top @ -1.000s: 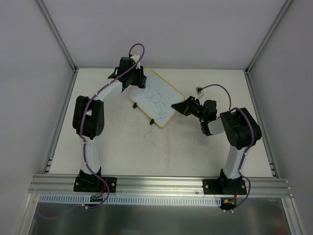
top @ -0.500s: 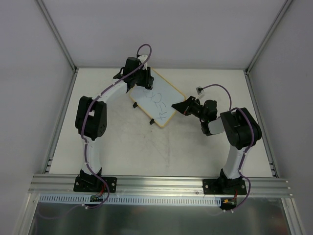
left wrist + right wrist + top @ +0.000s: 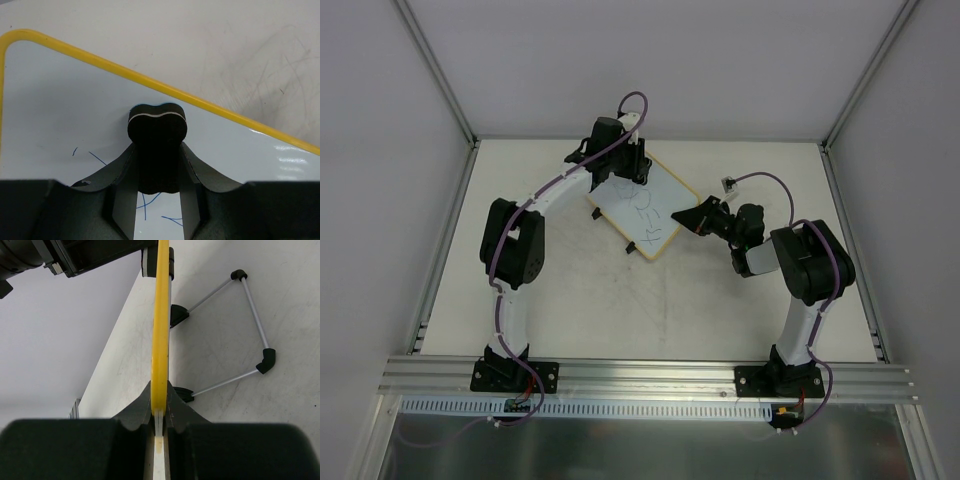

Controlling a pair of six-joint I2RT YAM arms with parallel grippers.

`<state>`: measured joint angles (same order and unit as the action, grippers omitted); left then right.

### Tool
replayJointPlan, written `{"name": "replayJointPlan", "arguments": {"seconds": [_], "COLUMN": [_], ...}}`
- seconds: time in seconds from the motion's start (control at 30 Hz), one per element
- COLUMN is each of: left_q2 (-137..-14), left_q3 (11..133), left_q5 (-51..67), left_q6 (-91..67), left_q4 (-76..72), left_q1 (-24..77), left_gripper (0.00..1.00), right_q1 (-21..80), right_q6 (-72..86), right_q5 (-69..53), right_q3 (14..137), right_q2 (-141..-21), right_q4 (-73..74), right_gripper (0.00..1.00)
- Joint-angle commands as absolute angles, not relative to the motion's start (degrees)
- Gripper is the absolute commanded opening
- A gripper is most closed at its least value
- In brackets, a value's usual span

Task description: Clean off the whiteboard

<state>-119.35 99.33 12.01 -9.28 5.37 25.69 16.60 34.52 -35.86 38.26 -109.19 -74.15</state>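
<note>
**Left arm** (image 3: pixel 505 315) and **right arm** (image 3: pixel 798 330): white tubular links joined by bulky black joint housings with rounded shells. A **purple cable** (image 3: pixel 550 180) follows the outside of each arm and bows free in a loop near the wrist. Each **base** (image 3: pixel 515 375) is a flat black plate, with cable ends gathered just below it.

**Left gripper** (image 3: pixel 630 170) and **right gripper** (image 3: pixel 688 218): black throughout. In the wrist views the **fingers** (image 3: pixel 122 175) are matt black, broad at the root and tapering to the tip, with flat grey inner faces. The gripper body appears as a dark block along the lower edge.
</note>
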Motion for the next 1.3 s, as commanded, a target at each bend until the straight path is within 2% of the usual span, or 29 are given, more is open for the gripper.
{"name": "replayJointPlan", "arguments": {"seconds": [0.0,0.57,0.9,1.27], "left_q2": [-120.24,-120.06,-120.67,-118.48], "left_q3": [99.93,95.63,95.27,93.78], "left_q5": [12.83,5.98,11.95,11.69], "left_q6": [-8.52,-7.65,-7.91,-7.12], "left_q4": [6.33,9.32,9.58,10.02], "left_q1": [25.41,17.14,17.40,23.11], "left_gripper": [0.00,0.00,0.00,0.00], "right_q1": [16.70,16.52,16.44,16.35], "right_q6": [32.96,32.96,32.87,32.96], "right_q5": [-37.71,-37.71,-37.71,-37.71], "right_q3": [39.02,38.85,38.93,38.85], "right_q2": [-107.40,-107.14,-107.05,-106.96], "right_q4": [-87.71,-87.71,-87.71,-87.71], "right_gripper": [0.01,0.00,0.00,0.00]}}
